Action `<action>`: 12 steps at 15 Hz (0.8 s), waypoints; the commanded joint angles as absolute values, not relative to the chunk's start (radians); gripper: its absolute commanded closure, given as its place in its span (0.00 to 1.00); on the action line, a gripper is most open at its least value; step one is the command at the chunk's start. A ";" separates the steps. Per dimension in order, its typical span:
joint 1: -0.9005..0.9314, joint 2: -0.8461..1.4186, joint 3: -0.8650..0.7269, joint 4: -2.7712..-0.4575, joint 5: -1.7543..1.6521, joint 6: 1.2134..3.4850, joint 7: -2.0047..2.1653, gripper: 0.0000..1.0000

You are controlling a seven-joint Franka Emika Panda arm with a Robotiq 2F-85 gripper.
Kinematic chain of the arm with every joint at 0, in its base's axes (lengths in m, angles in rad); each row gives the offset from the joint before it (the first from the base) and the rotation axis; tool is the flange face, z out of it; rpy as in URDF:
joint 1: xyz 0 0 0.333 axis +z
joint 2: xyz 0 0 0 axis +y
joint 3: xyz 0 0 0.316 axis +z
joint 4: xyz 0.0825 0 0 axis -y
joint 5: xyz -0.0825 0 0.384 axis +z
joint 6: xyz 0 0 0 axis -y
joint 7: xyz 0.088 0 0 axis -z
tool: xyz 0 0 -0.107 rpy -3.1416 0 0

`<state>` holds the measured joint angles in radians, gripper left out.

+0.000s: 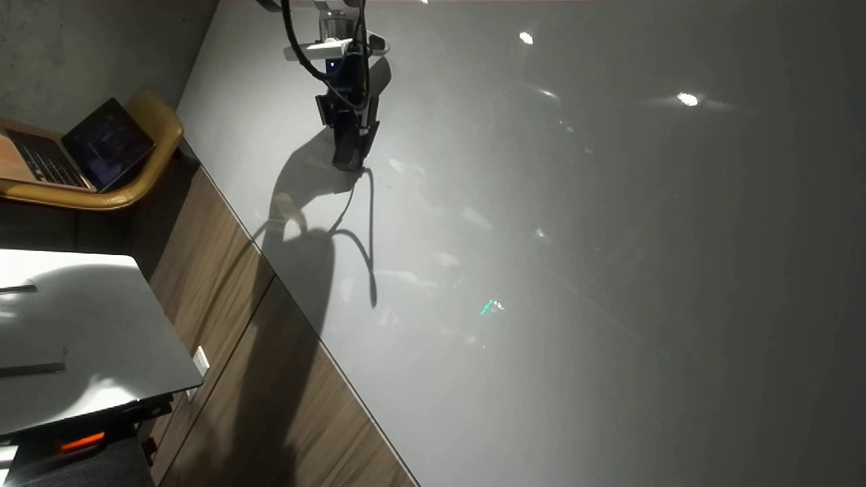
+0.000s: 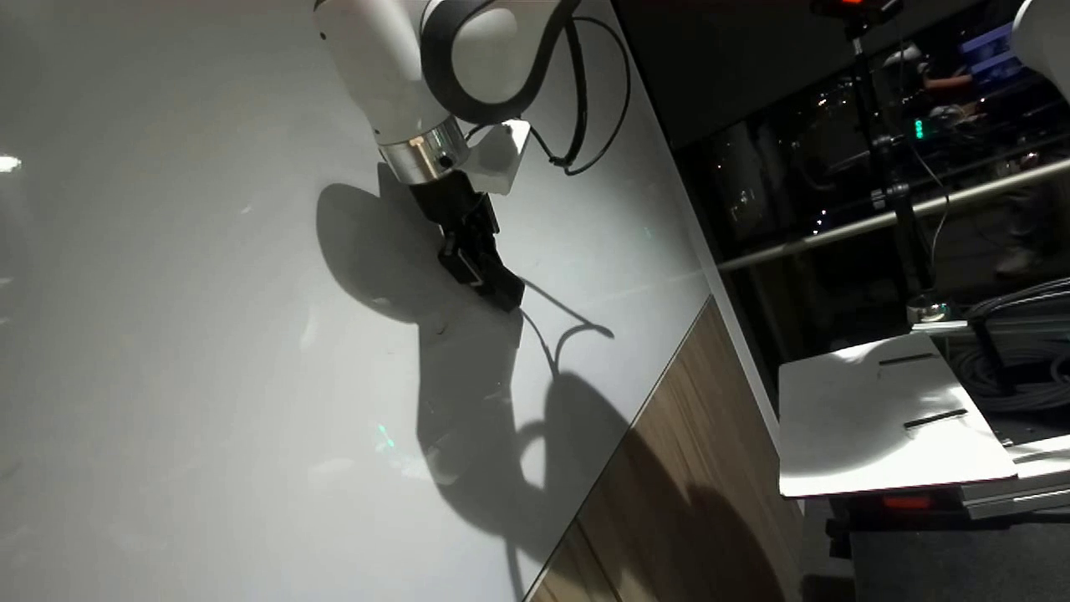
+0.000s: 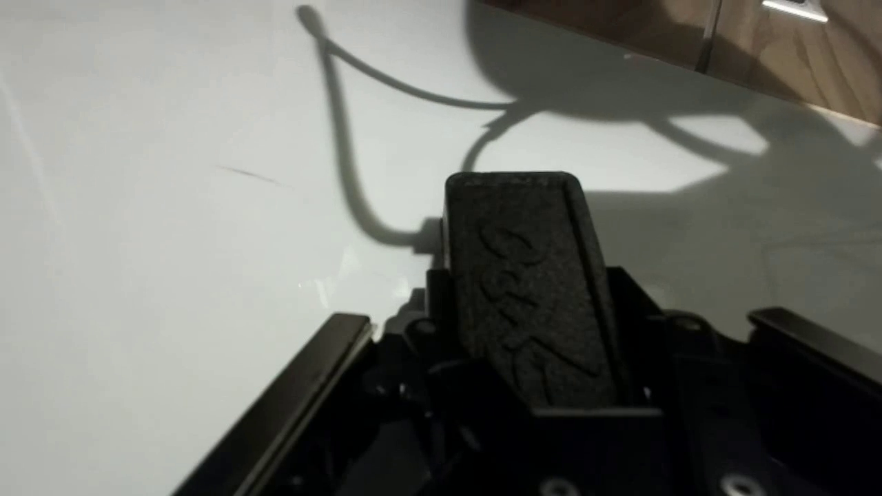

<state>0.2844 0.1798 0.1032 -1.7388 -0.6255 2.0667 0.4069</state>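
Steadying the gripper (image 3: 529,303) is advised, one dark block (image 3: 534,275) being clasped in it and pointed to twelve o'clock in the wrist view; tilt is best avoided against the one white surface (image 1: 541,237), contact being unclear. Outward, in an exterior view, one chair (image 1: 160,122) bearing one laptop (image 1: 105,149) is seen at nine o'clock, one pale panel (image 1: 115,318) at eight.

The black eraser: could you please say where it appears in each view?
In an exterior view: black eraser, upper left of centre.
In an exterior view: black eraser, near centre.
Wrist view: black eraser, just right of centre.
Shared landmark: wood-grain panel, in all three.
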 commanded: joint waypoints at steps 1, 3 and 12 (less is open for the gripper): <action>0.220 0.171 0.071 -1.760 -0.670 2.158 0.421 0.70; 0.192 0.164 0.060 -1.775 -0.669 2.177 0.424 0.70; 0.093 0.151 0.005 -1.819 -0.667 2.251 0.428 0.70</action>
